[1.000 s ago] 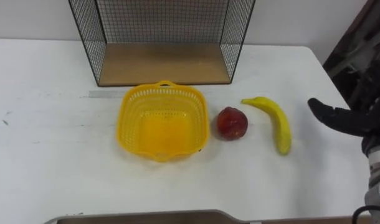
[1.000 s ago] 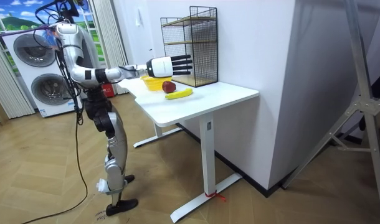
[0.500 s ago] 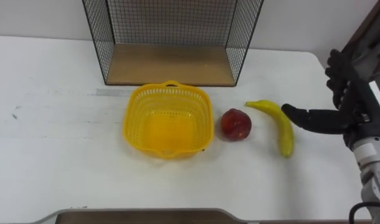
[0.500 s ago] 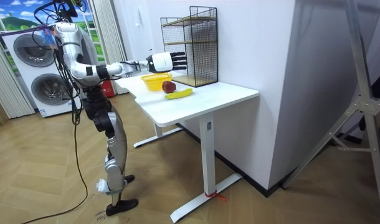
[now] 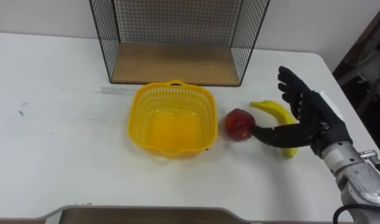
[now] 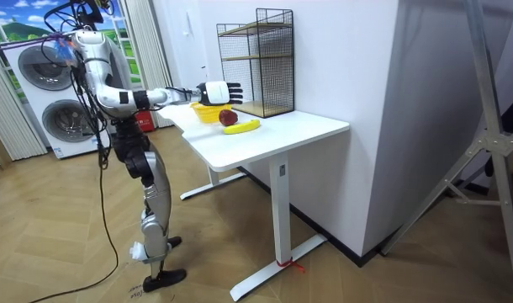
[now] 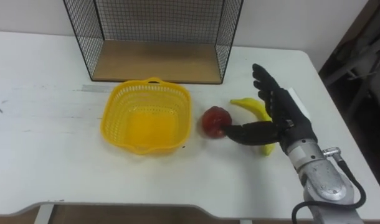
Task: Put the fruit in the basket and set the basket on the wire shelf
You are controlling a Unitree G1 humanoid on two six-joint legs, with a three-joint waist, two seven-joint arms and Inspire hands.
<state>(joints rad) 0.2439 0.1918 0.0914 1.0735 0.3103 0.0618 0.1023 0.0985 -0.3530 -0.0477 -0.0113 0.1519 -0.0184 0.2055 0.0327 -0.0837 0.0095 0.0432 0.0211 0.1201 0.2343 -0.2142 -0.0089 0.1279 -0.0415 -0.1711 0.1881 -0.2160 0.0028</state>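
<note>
The robot's black right hand (image 5: 311, 118) hangs spread wide and empty to the right of the yellow plastic lattice basket (image 5: 143, 127). Its thumb points at the round red apple (image 5: 238, 123) and its palm is over the curved yellow banana (image 5: 268, 108); both fruits lie just right of the empty basket. This looks like the first pick: the hand needs to close on the banana, then carry it left into the basket.

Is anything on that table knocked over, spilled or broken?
Nothing stands out. The yellow basket sits upright and empty in front of the wire shelf. The apple and banana lie whole on the table beside it. The robot's right hand is open over the banana.
</note>
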